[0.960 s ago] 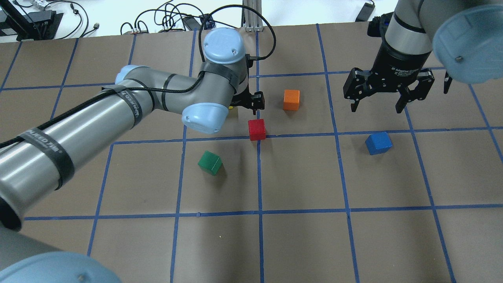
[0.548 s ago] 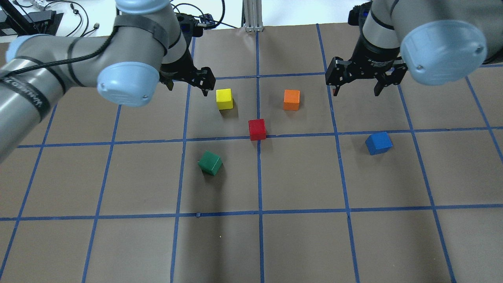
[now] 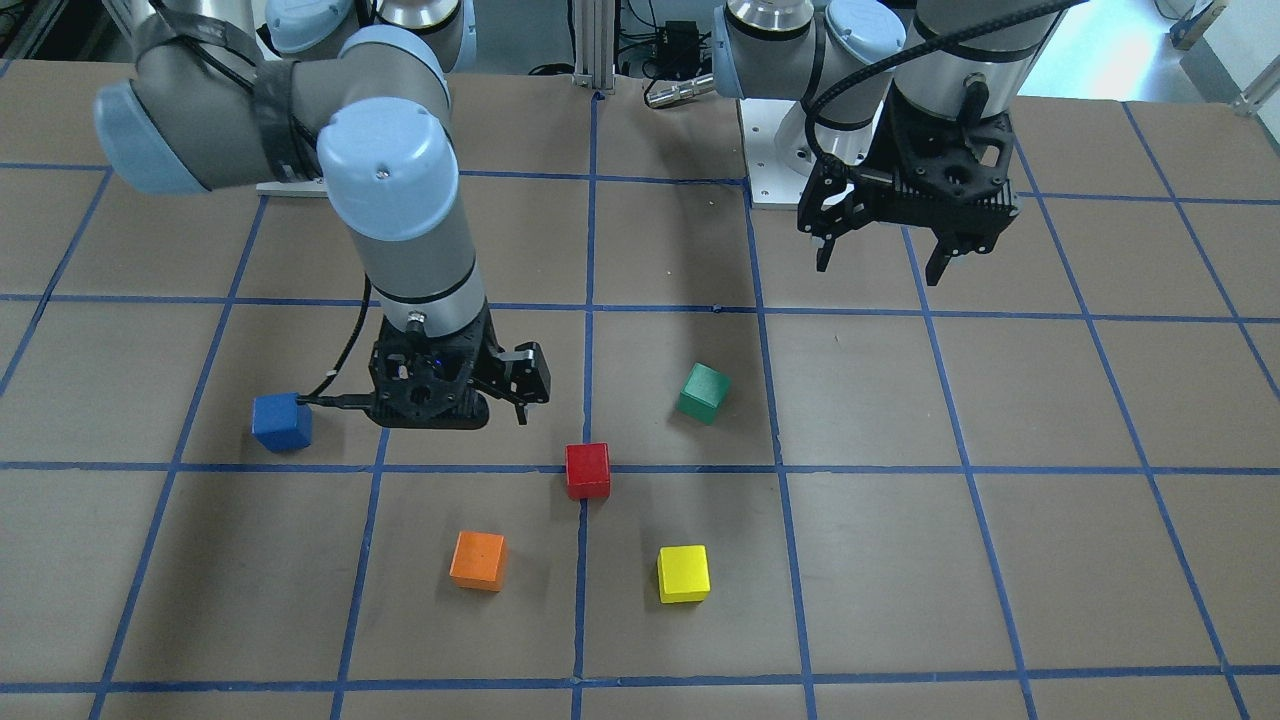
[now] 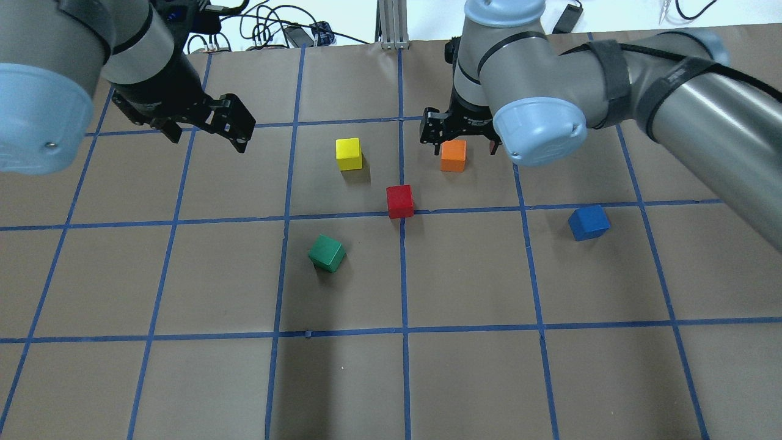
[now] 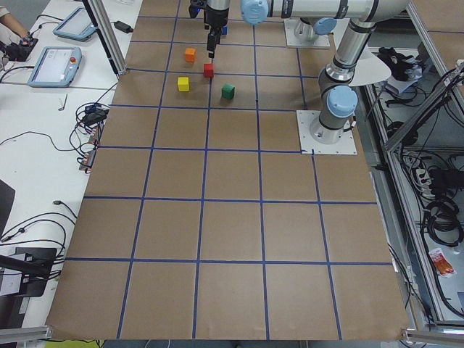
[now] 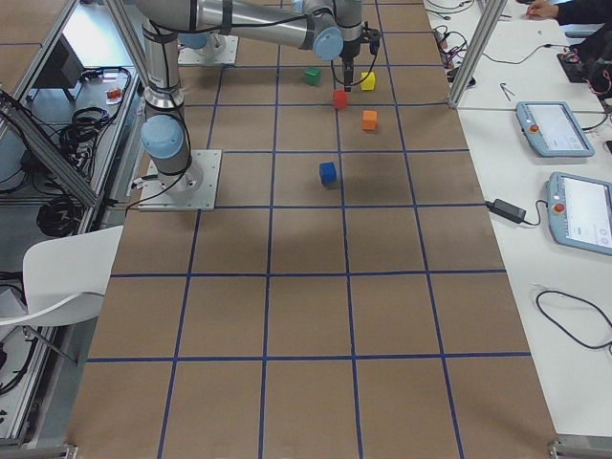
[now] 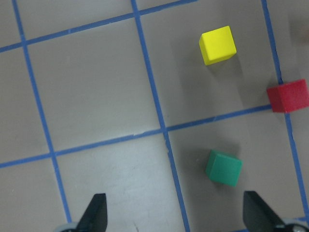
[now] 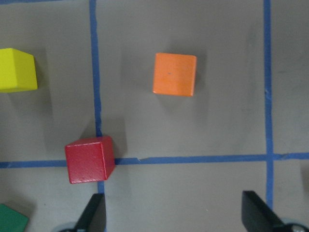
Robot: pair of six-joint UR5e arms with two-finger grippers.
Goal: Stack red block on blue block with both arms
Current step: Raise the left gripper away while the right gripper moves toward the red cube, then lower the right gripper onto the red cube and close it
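Swinging inward since 0.5 s ago, the right gripper now hangs over the middle of the table, while the left gripper has drawn back to the far left. The right fingers are spread wide and hold nothing; the left pair is likewise released and empty. In the right wrist view 4 cubes show: the orange block near the centre line, the red block off to one side, on a crossing of the blue tape lines, and the yellow and green blocks at the left edge. The blue block sits well apart to the right.

The step in hand looks like the reach for the red block. To do it well, the right gripper should shift until that cube is centred between the fingers, turn to match its slightly skewed faces and stay clear of the orange block. Then it can descend and close on 2 opposite sides.
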